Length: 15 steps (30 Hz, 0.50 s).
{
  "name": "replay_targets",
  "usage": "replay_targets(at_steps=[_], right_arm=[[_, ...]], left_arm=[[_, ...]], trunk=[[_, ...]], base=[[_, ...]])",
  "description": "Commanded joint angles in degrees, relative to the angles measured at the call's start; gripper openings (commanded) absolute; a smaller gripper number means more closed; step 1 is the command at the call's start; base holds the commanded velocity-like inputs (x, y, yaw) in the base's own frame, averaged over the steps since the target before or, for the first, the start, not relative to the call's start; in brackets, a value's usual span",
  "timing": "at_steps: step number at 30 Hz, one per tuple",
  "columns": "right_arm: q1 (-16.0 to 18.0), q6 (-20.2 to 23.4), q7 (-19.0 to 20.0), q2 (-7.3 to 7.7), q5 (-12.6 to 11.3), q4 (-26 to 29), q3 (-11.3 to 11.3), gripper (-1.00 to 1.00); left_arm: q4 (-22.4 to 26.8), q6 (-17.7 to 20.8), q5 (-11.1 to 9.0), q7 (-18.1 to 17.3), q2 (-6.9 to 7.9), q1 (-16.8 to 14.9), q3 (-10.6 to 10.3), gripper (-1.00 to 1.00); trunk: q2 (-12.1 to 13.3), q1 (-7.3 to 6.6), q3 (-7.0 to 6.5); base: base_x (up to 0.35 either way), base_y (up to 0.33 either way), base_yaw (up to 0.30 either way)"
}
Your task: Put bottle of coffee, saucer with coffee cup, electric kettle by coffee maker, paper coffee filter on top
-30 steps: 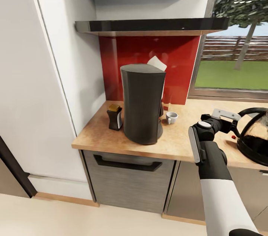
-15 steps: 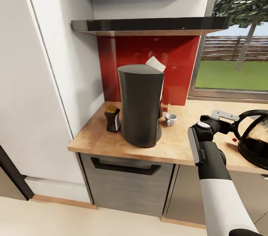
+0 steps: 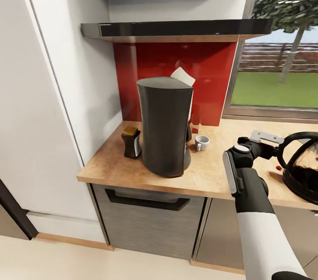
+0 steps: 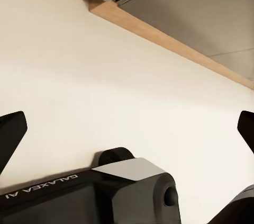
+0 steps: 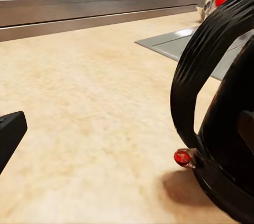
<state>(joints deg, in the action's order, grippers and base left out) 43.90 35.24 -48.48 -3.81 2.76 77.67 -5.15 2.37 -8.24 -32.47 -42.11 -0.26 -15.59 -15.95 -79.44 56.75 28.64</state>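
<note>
Right gripper (image 3: 270,144) wide open, just beside kettle (image 3: 304,164) handle at its 3 o'clock. Left gripper (image 4: 127,128) open over floor (image 4: 106,86). Maker (image 3: 164,126) at 10 o'clock.

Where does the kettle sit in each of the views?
Head view: kettle at the far right edge, on the countertop, just past the right gripper.
Right wrist view: its handle and dark body fill the right side.
Left wrist view: floor and cabinet base.
Shared landmark: the wooden countertop.
</note>
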Motion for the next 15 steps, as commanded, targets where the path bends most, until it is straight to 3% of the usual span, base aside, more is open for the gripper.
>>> replay_targets(at_steps=[1, 12, 15], right_arm=[[0.0, 0.4, 0.0, -0.04, 0.3, 0.0, -0.1, 1.00], [0.0, 0.4, -4.6, -0.05, 0.3, -0.3, -0.1, 1.00], [0.0, 0.3, -5.5, -0.05, 0.3, -3.1, 0.0, 1.00]], left_arm=[[-0.1, -0.4, -0.3, -0.1, 0.00, 0.0, -0.5, 1.00], [-0.1, -0.4, -0.3, -0.1, 0.00, 0.0, -0.5, 1.00], [-0.1, -0.4, -0.3, -0.1, 0.00, 0.0, -0.5, 1.00]], trunk=[[0.0, 0.00, 0.06], [0.0, 0.00, 0.06], [0.0, 0.00, 0.06]], base=[[0.003, -0.002, 0.000], [0.000, 0.000, 0.000], [0.000, 0.000, 0.000]])
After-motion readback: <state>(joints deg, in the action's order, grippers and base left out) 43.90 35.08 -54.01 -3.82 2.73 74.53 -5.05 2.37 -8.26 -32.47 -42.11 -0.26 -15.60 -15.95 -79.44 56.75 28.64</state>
